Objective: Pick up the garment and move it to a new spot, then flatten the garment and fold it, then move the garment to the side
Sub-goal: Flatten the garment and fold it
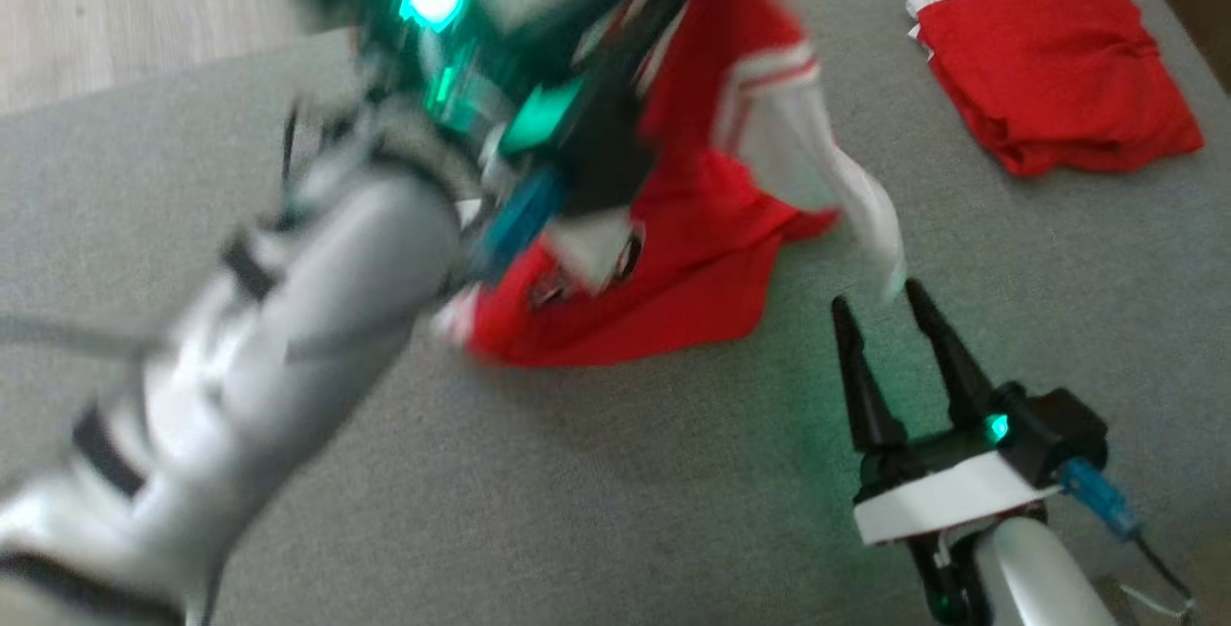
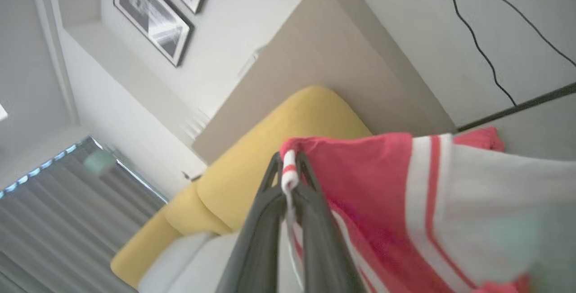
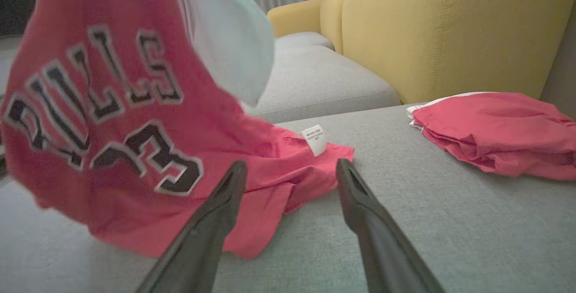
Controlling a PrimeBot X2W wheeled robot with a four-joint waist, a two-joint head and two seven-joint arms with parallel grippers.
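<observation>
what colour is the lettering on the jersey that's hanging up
Black with a white outline, on the red jersey. It shows best in the right wrist view.

I have the garment (image 1: 712, 251) hanging from the fingers (image 2: 261, 221) of my left gripper (image 2: 289, 160), which pinch its edge at the upper middle of the head view, and its lower part lies on the sofa seat (image 1: 577, 472). My right gripper (image 1: 875, 297) sits lower right, in front of the garment (close to its trailing end), with its fingers spread. A folded garment (image 1: 1053, 68) lies on the seat at the far right, behind the right gripper and before the backrest (image 3: 441, 32).
</observation>
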